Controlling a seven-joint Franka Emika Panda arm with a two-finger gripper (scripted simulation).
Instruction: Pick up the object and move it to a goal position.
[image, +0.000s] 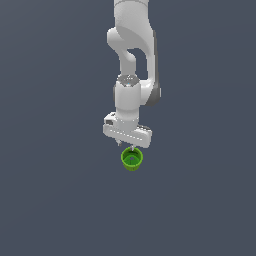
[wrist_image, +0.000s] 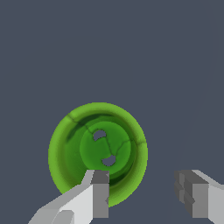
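Grey floor bears upright cup (image: 132, 159), mouth upward.

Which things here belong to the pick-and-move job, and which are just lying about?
Job:
- green cup, upright, mouth open toward the wrist camera
- gripper, open, one finger over the cup's rim, the other off to the side

Lying about:
- nothing else shows in either view; only the plain grey floor

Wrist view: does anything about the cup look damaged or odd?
Yes. The green cup shows two grey gaps in its inner floor and thin dark crack-like lines across its inside. Also, the open claw sits off-centre: one finger overlaps the rim, the other stands clear.
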